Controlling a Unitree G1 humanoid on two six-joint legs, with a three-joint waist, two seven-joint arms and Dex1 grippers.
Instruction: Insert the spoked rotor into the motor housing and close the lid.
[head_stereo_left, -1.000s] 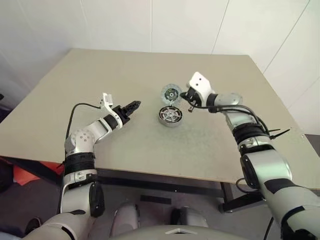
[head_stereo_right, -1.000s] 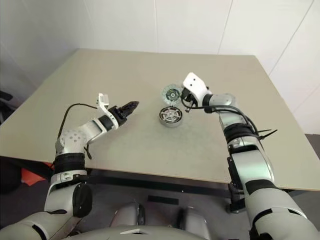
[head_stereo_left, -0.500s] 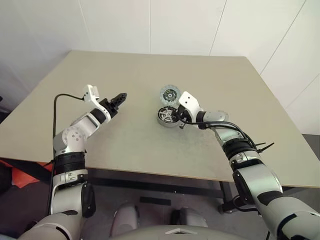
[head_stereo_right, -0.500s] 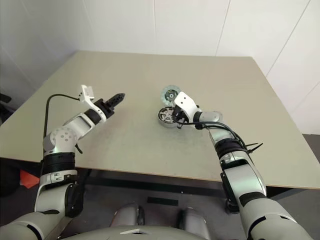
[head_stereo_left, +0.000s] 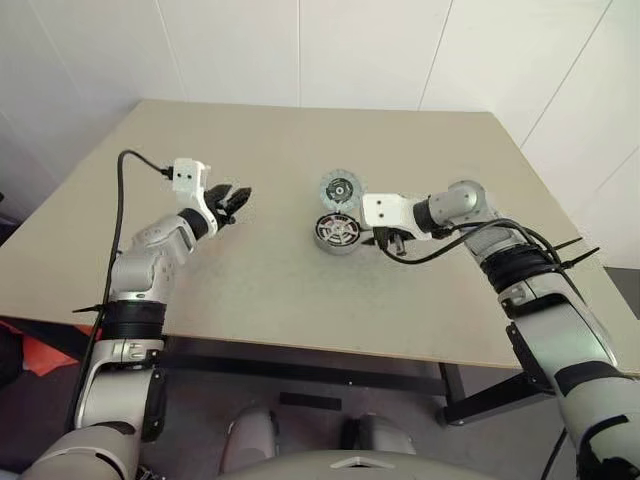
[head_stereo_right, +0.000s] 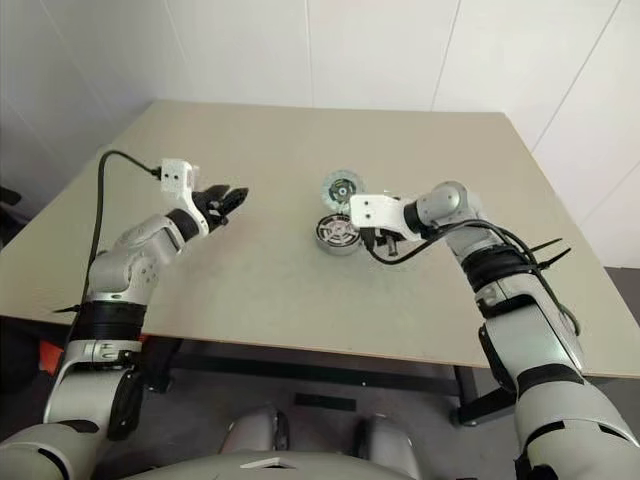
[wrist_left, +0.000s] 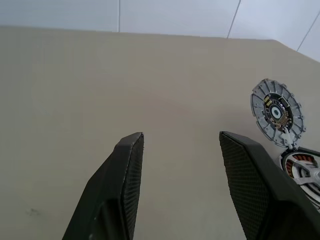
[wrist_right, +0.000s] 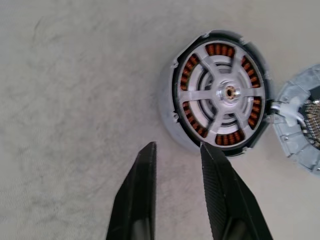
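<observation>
The right end effector (wrist_right: 176, 150) is drawing back part-open and empty, leaving the spoked rotor (wrist_right: 223, 95) seated in the motor housing (wrist_right: 167, 107); the lid (wrist_left: 277, 112) is lying open beyond it.

The left end effector (wrist_left: 181, 141) is hovering open and empty.

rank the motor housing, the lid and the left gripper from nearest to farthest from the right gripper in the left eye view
1. motor housing, just to the left of the right gripper, spoked rotor seated inside.
2. lid, beyond the housing.
3. left gripper, far across the table.
</observation>
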